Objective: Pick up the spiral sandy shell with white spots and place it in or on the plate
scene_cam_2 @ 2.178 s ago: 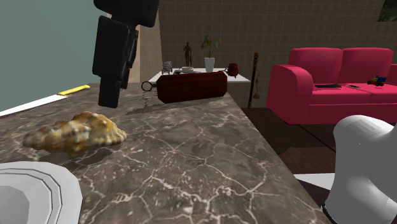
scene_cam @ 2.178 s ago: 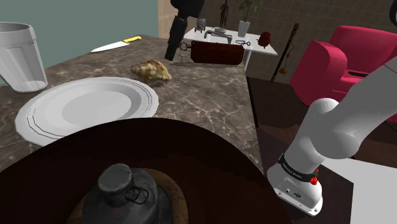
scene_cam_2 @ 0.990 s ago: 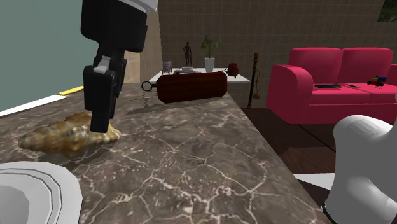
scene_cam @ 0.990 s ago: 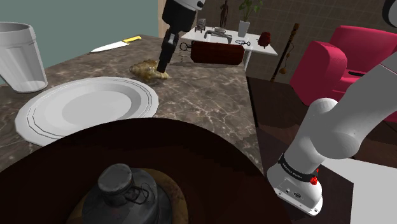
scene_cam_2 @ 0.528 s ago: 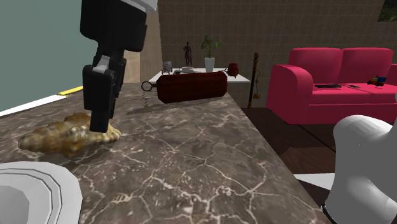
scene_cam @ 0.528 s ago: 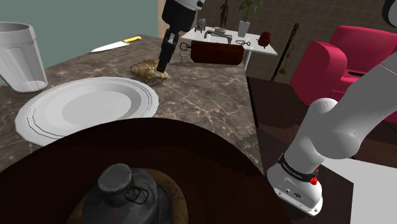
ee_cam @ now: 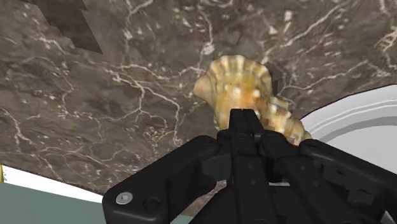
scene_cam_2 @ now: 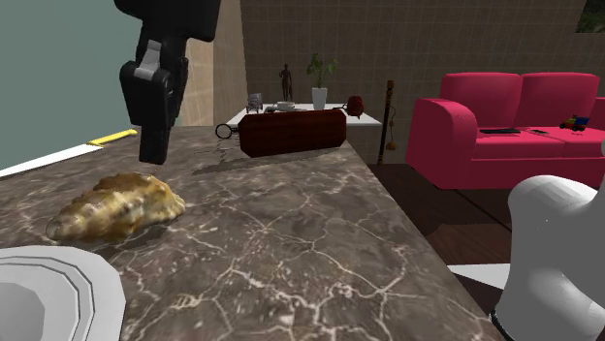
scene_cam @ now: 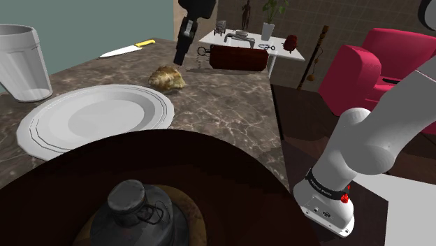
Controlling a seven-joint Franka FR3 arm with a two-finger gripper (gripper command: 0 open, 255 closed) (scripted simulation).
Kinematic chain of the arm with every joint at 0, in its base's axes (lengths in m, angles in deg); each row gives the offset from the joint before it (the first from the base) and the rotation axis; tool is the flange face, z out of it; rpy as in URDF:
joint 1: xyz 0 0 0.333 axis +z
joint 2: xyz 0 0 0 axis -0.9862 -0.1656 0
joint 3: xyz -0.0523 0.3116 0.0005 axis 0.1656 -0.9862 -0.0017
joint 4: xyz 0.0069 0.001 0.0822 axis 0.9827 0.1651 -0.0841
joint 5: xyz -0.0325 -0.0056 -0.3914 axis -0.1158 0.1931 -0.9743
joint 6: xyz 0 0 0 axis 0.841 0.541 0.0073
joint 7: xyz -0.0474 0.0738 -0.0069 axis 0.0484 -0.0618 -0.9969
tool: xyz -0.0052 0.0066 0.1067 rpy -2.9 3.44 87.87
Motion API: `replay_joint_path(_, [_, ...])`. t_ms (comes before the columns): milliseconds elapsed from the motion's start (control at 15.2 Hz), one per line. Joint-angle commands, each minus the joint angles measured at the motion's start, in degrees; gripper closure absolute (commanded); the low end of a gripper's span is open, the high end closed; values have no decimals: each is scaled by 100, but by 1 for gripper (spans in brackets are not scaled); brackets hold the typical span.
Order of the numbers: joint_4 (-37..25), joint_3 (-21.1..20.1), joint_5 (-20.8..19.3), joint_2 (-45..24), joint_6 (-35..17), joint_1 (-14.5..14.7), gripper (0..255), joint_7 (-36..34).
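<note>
Above the shell: gripper (scene_cam_2: 152, 147) hangs clear of it, tips pointing down, carrying nothing.
Fingers: clenched on nothing; in the wrist view they meet in front of the shell.
Shell: sandy spiral shell (scene_cam: 168, 77) lies on the marble table (scene_cam: 223, 105), toward its far edge and just beyond the plate's far rim.
Plate: white plate (scene_cam: 91, 115) sits by the table's wall-side edge, with a narrow strip of marble between it and the shell.
Step in hand: judged to be the grasp, not yet made.
Doing it well: open wide before descending. Centre over the thick whorled body, not the tapering tip. Straddle the narrow axis. Go low enough to bite below the widest bulge, since the ribbed, rounded surface would likely slip from a high pinch.
Carry: short. Lift enough to clear the rim and set down mid-plate.
Open room: bare marble lies around the shell on the sides away from the plate.
Knife (scene_cam: 122, 50): near the far wall-side corner, well apart.
Glass (scene_cam: 24, 63): by the wall-side edge, well apart.
Edge risk: the table edge facing the red sofa (scene_cam: 381, 66) drops to the floor. A nudged shell would cross a fair stretch of marble first.
</note>
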Motion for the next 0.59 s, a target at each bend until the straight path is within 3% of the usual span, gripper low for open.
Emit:
replay_joint_path(0, [0,0,0,0,0,0,255,0])
replay_joint_path(66, [0,0,0,0,0,0,0,0])
replay_joint_path(264, [-568,-1367,-2984,-743,812,135,0,-81])
replay_joint_path(528, [-390,-1352,-3140,-799,629,138,0,-106])
